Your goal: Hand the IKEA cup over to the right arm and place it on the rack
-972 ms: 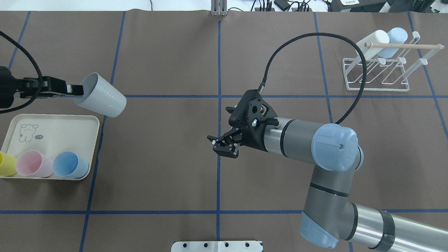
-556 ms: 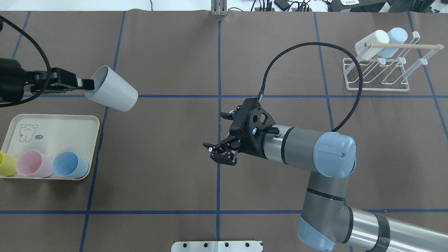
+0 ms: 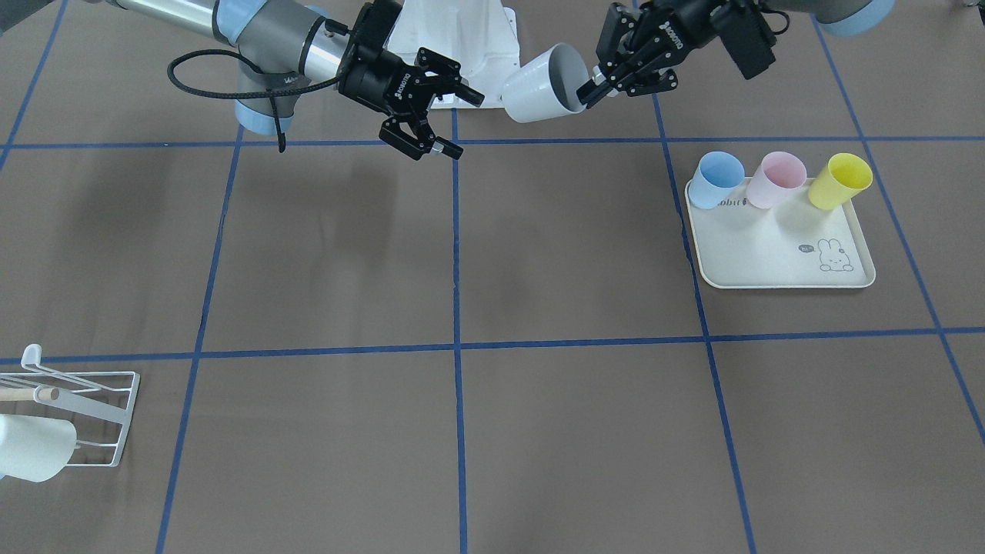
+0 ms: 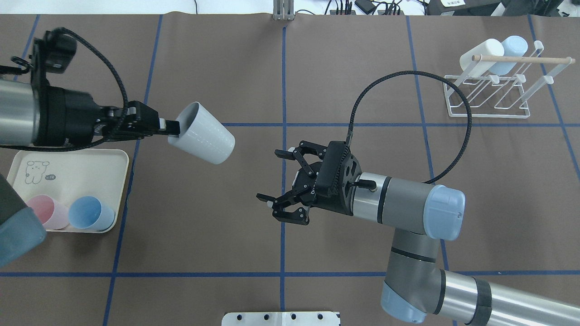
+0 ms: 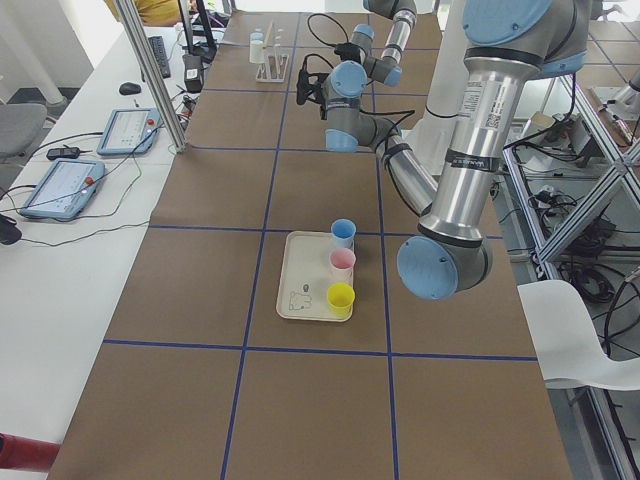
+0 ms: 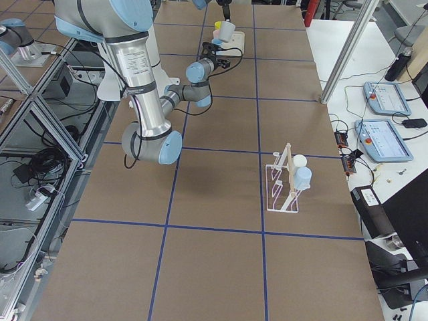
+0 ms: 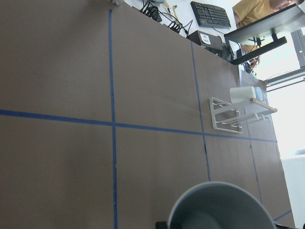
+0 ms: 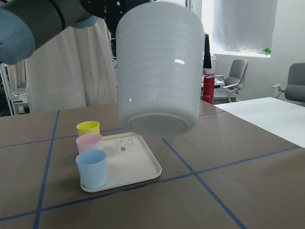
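The pale grey-white IKEA cup (image 4: 204, 134) hangs tilted in the air, left of the table's centre. My left gripper (image 4: 170, 128) is shut on its rim, one finger inside the mouth. The cup also shows in the front view (image 3: 539, 96), held by the left gripper (image 3: 594, 87). My right gripper (image 4: 271, 176) is open and empty, a short way right of the cup's base, its jaws facing it. The right wrist view shows the cup's base (image 8: 159, 71) close ahead. The white wire rack (image 4: 487, 116) stands far right at the back.
The rack holds a white cup (image 4: 482, 53) and a light blue cup (image 4: 509, 50) under its wooden dowel (image 4: 521, 59). A cream tray (image 3: 769, 250) on the robot's left holds blue (image 3: 716, 178), pink (image 3: 777, 178) and yellow (image 3: 839, 181) cups.
My left arm has carried the cup to the right, toward the table's centre. My right wrist has turned so its open jaws face the cup.
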Controlling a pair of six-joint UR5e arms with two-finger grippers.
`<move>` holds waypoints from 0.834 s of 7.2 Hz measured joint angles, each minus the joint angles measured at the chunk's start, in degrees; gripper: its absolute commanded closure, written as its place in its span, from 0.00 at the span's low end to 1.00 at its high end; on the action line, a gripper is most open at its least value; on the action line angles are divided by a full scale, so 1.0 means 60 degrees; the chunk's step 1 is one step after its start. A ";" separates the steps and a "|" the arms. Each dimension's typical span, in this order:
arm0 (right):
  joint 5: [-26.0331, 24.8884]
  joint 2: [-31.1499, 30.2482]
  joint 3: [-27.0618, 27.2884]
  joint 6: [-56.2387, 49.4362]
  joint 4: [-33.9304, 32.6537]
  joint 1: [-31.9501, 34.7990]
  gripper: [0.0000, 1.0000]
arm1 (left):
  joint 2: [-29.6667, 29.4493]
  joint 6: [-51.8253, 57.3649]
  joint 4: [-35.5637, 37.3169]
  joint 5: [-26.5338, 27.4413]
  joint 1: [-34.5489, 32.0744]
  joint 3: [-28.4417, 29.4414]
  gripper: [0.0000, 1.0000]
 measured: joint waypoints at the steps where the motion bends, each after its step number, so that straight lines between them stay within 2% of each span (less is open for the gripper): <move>1: -0.0005 0.0005 -0.0025 -0.0001 0.0141 0.0000 0.01 | -0.0152 -0.0142 0.0000 0.0233 0.0282 0.0028 1.00; 6: 0.0013 0.0008 -0.0023 0.0003 0.0590 -0.0010 0.01 | -0.0508 -0.0239 -0.0008 0.0885 0.0865 0.0331 1.00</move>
